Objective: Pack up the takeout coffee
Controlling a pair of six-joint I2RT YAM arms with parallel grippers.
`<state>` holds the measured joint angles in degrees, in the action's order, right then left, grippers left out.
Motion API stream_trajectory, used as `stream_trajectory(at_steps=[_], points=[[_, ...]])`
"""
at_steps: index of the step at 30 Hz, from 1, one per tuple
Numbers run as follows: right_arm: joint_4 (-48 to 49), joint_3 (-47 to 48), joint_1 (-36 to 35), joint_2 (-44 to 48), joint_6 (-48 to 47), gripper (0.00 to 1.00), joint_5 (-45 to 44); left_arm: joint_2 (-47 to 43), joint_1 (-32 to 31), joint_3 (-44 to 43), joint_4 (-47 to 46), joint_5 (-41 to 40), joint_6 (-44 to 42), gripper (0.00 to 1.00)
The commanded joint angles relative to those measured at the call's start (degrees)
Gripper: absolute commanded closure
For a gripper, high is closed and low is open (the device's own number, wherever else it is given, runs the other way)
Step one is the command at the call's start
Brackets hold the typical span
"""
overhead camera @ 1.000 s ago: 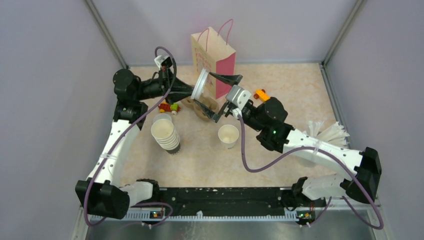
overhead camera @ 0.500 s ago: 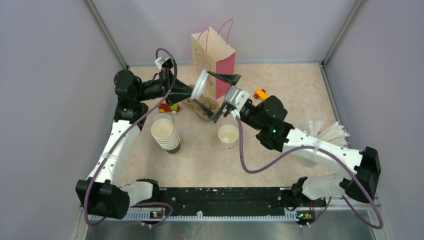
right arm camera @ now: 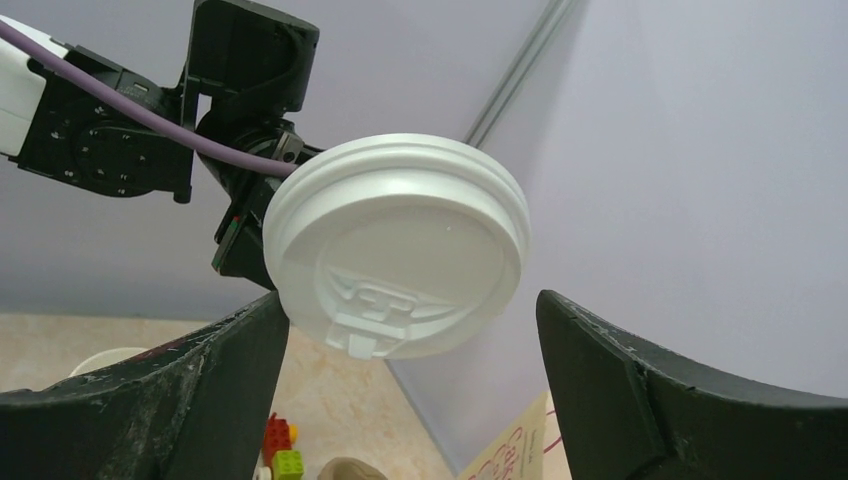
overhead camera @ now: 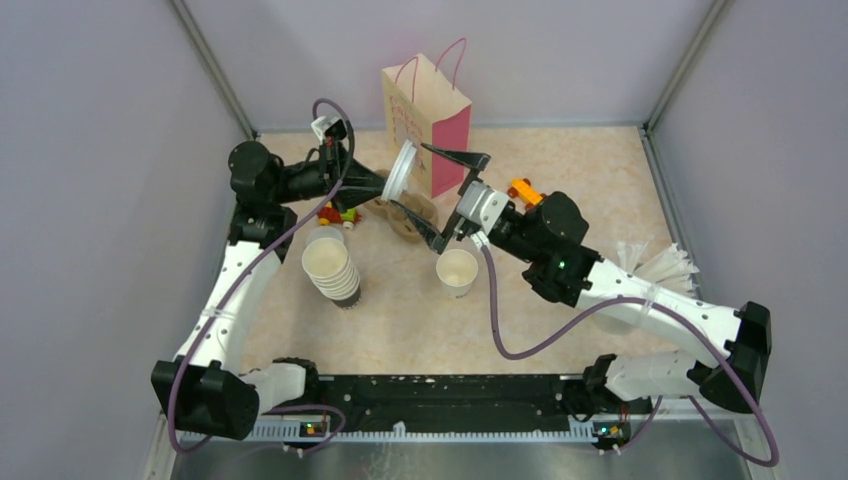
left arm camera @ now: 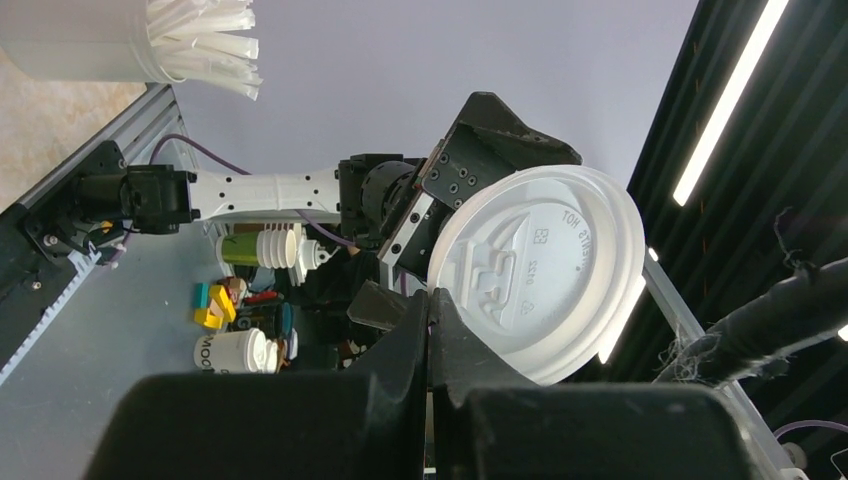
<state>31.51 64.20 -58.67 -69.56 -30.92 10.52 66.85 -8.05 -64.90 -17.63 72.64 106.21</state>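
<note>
- Spotting the paper cup (overhead camera: 457, 270) standing upright and lidless on the table (overhead camera: 560, 190), mouth up; cannot tell what is inside.
- Finding its lid (overhead camera: 403, 172) off the cup and up in the air, at about 11 o'clock from the cup in the top view.
- Standing on edge rather than lying flat, top face turned toward the right wrist camera (right arm camera: 395, 255), underside toward the left one (left arm camera: 535, 270).
- Nipped at the rim by the left gripper (overhead camera: 388, 185), fingers closed tight on that edge (left arm camera: 430, 300).
- Spreading wide on either side of the lid: the right gripper (overhead camera: 410, 178), jaws at 3 and 9 o'clock in its own view (right arm camera: 410, 305), clear of the rim on both sides, nothing held.
- Looks like a handover or regrip in the making: lid dead centre between the right fingers, its flat face square to them, so closing across its width seems the move.
- Closer to the cup: the right arm, by a fair margin.
- Waiting near 1 o'clock from the lid, the paper bag (overhead camera: 428, 105), upright, handles up.
- Sitting at 9 o'clock from the cup, the stack of nested cups (overhead camera: 332, 268).
</note>
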Motion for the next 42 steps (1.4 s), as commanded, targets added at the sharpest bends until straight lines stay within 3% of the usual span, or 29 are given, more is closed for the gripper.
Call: stream_trajectory(at_steps=[1,10,30,42], points=[[-0.07,2.13,-0.39,1.28,-2.17,0.09,1.77,-0.86,-0.21,0.1,-4.01,1.42,1.62,1.0],[0.53,2.06,-0.42,1.1,-2.95,0.07,2.54,-2.35,-0.27,1.81,-1.6,1.52,0.27,1.0],[-2.51,4.75,-0.4,-0.19,-2.5,0.13,7.3,-3.9,-0.27,1.73,1.14,0.75,-1.01,1.0],[-1.04,4.21,-1.18,-0.42,-2.39,0.16,5.36,-4.09,-0.29,1.92,2.39,0.04,-1.66,1.0]])
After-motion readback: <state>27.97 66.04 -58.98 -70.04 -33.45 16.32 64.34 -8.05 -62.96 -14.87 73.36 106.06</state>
